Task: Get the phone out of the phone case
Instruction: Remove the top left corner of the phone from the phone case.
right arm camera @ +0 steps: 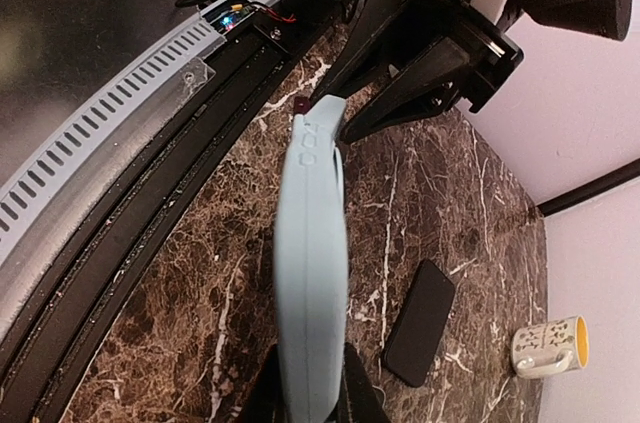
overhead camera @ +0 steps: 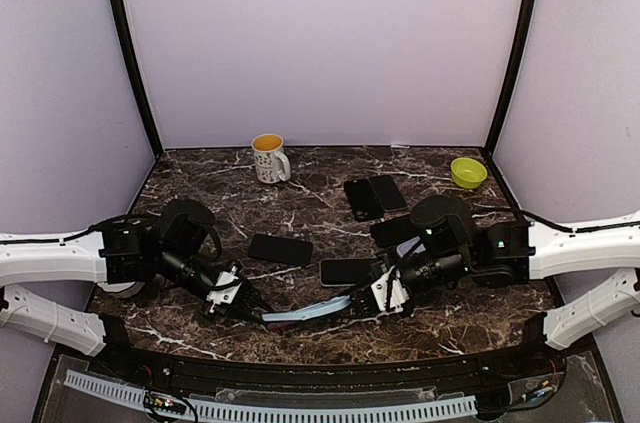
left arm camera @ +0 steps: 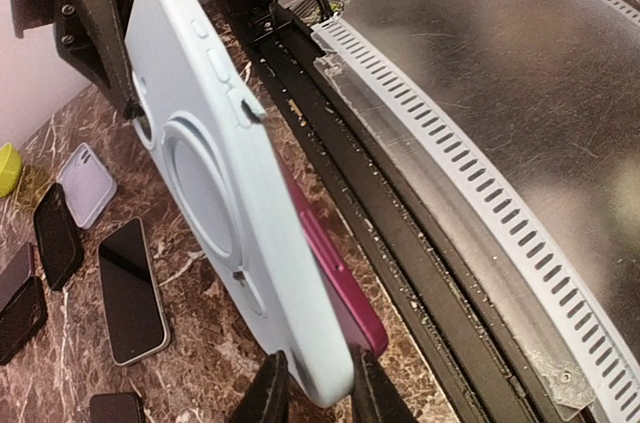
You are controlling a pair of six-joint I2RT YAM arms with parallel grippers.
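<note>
Pale-blue phone case (overhead camera: 305, 314) held low at the table's (overhead camera: 200, 193) six o'clock, left gripper (overhead camera: 262, 317) pinching one end, right gripper (overhead camera: 348, 305) the other. Magenta phone (left arm camera: 335, 288) peeking out. Case looks soft and rubbery: peel its lip, grip the phone's stiff edge.

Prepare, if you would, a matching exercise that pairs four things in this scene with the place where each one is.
Things:
1. light blue phone case
2. magenta phone
3. mug
4. green bowl

Places:
A. back right corner of the table
B. pinched at its two ends by the left gripper and the right gripper
C. back of the table, left of centre
D. inside the case, one edge showing

Pairs: 1-B; 2-D; 3-C; 4-A
</note>
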